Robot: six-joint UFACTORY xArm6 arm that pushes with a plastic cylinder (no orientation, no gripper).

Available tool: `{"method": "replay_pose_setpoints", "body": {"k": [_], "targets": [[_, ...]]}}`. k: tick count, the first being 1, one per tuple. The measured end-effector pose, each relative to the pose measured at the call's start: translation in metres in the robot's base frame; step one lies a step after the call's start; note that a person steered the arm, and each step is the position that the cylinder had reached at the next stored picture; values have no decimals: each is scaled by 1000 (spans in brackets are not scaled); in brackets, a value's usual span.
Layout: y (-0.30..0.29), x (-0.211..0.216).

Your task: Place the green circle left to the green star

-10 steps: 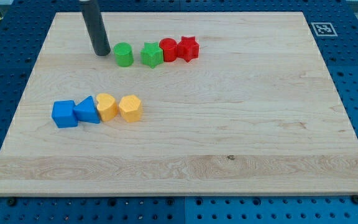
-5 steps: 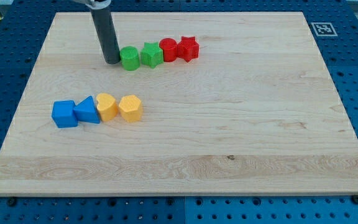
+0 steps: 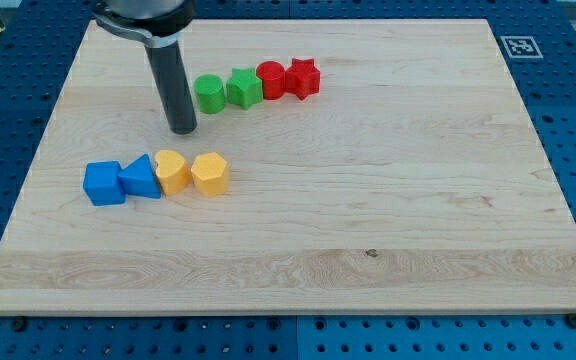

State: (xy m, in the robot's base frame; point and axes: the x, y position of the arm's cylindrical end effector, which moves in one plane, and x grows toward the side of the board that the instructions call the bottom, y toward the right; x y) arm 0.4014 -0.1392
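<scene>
The green circle (image 3: pixel 209 94) lies on the wooden board (image 3: pixel 368 200), touching the left side of the green star (image 3: pixel 243 89). A red circle (image 3: pixel 272 79) and a red star (image 3: pixel 302 79) continue the row to the view's right. My tip (image 3: pixel 183 129) stands on the board below and to the left of the green circle, apart from it, and above the yellow blocks.
A blue square (image 3: pixel 103 183), a blue triangle (image 3: pixel 140 177) and two yellow blocks (image 3: pixel 172 171) (image 3: pixel 209 174) sit in a row at the view's lower left. A marker tag (image 3: pixel 518 46) is at the board's top right corner.
The tip pushed the green circle right against the green star, then drew back down and away from it toward the view's bottom.
</scene>
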Motion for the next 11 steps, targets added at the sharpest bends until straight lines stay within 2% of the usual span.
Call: {"method": "replay_pose_setpoints", "body": {"k": [5,6,8,11], "targets": [[-22,-8],[-19,-10],[27,-2],[36,-18]]}}
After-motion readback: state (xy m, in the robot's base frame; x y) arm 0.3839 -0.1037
